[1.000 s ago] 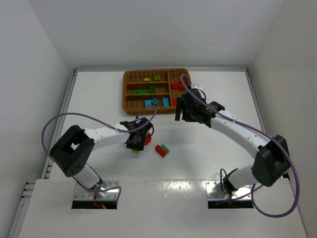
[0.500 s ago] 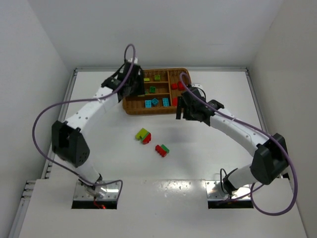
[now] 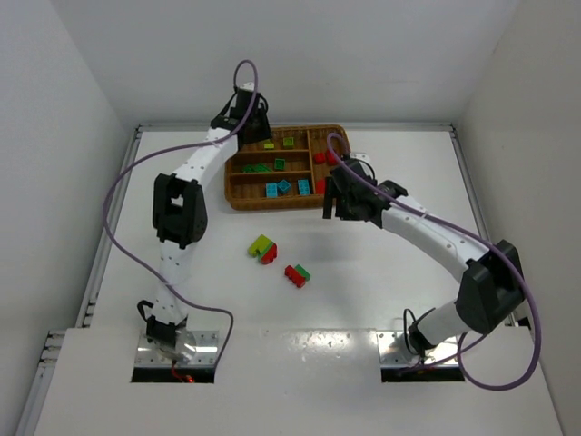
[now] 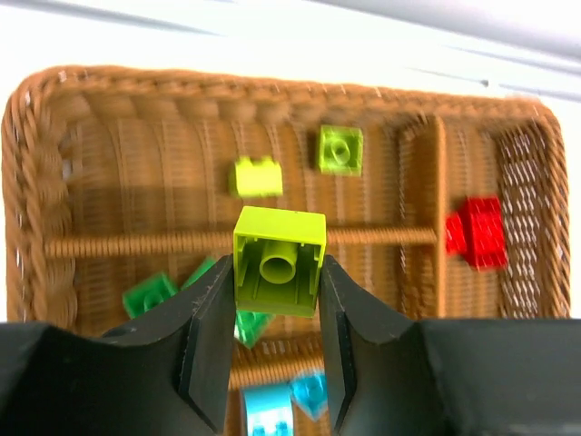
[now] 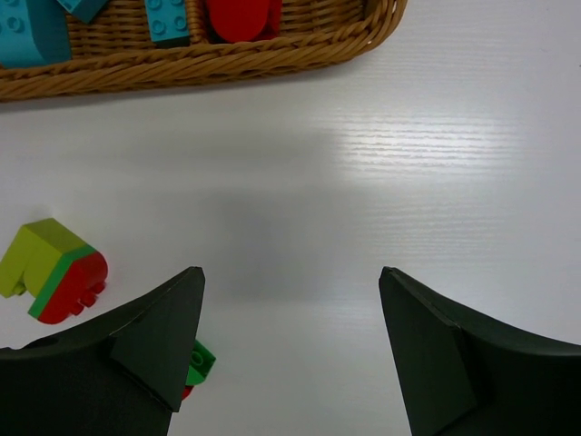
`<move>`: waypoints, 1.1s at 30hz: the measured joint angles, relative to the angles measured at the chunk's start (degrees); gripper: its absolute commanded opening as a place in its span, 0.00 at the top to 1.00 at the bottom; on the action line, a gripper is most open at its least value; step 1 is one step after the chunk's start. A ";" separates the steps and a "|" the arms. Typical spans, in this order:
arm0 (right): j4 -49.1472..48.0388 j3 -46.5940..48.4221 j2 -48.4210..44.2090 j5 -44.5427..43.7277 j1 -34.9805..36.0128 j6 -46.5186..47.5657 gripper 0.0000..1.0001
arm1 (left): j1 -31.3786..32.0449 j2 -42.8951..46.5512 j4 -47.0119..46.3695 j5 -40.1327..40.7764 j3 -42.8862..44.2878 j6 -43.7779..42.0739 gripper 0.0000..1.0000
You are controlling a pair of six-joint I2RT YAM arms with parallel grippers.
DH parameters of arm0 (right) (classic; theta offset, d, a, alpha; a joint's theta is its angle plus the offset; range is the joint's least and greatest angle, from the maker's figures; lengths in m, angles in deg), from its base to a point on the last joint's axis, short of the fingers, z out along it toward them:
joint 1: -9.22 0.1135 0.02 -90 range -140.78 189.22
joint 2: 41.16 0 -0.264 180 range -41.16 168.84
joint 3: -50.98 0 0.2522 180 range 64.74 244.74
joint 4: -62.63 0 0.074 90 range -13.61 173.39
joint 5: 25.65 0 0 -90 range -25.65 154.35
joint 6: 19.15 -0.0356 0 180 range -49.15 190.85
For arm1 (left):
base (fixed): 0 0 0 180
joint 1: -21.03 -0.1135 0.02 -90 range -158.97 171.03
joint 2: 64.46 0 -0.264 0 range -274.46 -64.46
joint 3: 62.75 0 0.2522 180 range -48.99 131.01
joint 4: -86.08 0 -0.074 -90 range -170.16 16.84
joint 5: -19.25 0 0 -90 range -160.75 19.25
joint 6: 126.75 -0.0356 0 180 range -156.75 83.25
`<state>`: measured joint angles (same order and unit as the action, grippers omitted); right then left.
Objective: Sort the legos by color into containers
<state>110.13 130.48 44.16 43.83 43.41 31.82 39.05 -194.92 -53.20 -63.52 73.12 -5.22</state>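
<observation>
My left gripper [image 3: 250,120] hovers over the back left of the brown wicker tray [image 3: 272,205]. In the left wrist view it [image 4: 276,272] is shut on a lime-yellow brick [image 4: 280,262], held above the top slot, where two lime bricks [image 4: 256,176] lie. Dark green bricks [image 3: 260,167] fill the middle slot, cyan ones [image 3: 284,187] the bottom slot, red ones [image 3: 323,159] the upright slot. My right gripper [image 3: 343,205] is open and empty over the table just in front of the tray's right end; it also shows in the right wrist view [image 5: 290,272].
Two loose clusters lie on the white table: a lime, green and red stack [image 3: 263,247] [image 5: 50,271], and a red and green pair [image 3: 296,274]. White walls enclose the table on three sides.
My left arm has swung from the table near the loose bricks up and back over the tray, carrying the lime brick. The right arm has hardly moved.
</observation>
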 measured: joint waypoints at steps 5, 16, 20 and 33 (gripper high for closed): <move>0.70 0.83 2.93 -0.02 0.00 0.00 0.22 | -1.29 -6.43 -5.20 -1.14 4.90 0.02 0.79; 0.74 4.81 8.94 4.20 -0.11 2.01 0.16 | -1.90 -14.95 -8.02 -5.90 9.01 0.61 0.21; -0.52 4.72 8.94 10.80 0.26 5.38 0.13 | -2.01 -11.91 -8.44 -8.55 5.55 0.61 0.21; -0.22 0.48 9.01 22.43 9.25 11.02 0.12 | 2.21 31.19 -6.97 -5.25 -31.28 3.08 0.21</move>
<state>109.91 130.96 53.17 66.26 52.66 42.84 41.26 -163.73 -60.17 -68.77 41.84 -2.14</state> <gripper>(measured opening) 0.884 0.790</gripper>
